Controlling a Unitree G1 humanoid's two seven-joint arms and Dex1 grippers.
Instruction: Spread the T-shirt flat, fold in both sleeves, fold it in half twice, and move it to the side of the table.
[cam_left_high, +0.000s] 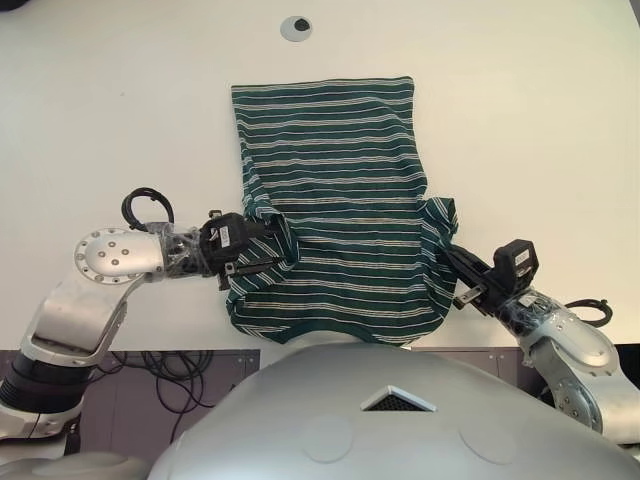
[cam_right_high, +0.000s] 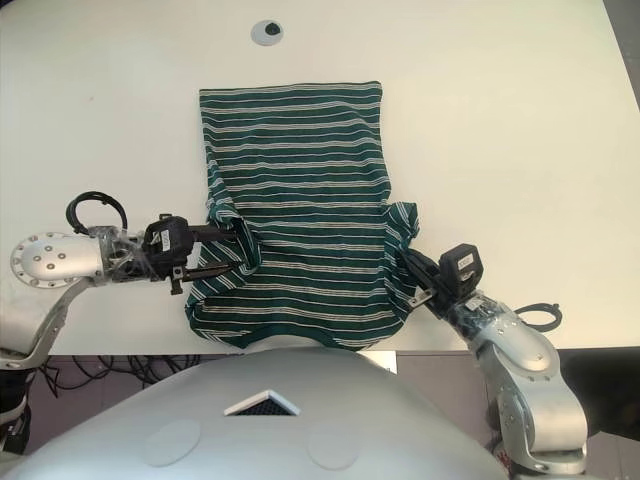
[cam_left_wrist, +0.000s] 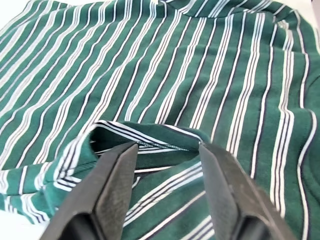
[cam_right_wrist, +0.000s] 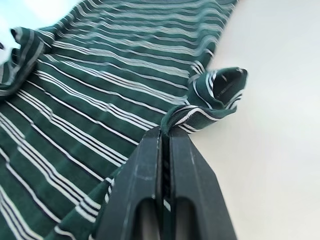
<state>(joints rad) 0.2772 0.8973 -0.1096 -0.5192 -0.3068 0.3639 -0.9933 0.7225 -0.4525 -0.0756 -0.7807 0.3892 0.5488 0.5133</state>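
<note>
The green white-striped T-shirt (cam_left_high: 330, 190) lies on the white desk (cam_left_high: 120, 130), with its collar at the middle of the near edge and its straight hem toward the far edge. The left gripper (cam_left_wrist: 167, 150) holds its two fingers apart around the folded left sleeve. The right gripper (cam_right_wrist: 162, 134) is pressed together on a fold of the right sleeve.

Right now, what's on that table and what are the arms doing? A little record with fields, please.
table: white, round grey disc on the far side
T-shirt: green, striped, lying on it, collar nearest the robot
left tool: open, fingers astride the left sleeve edge
right tool: shut on the right sleeve
</note>
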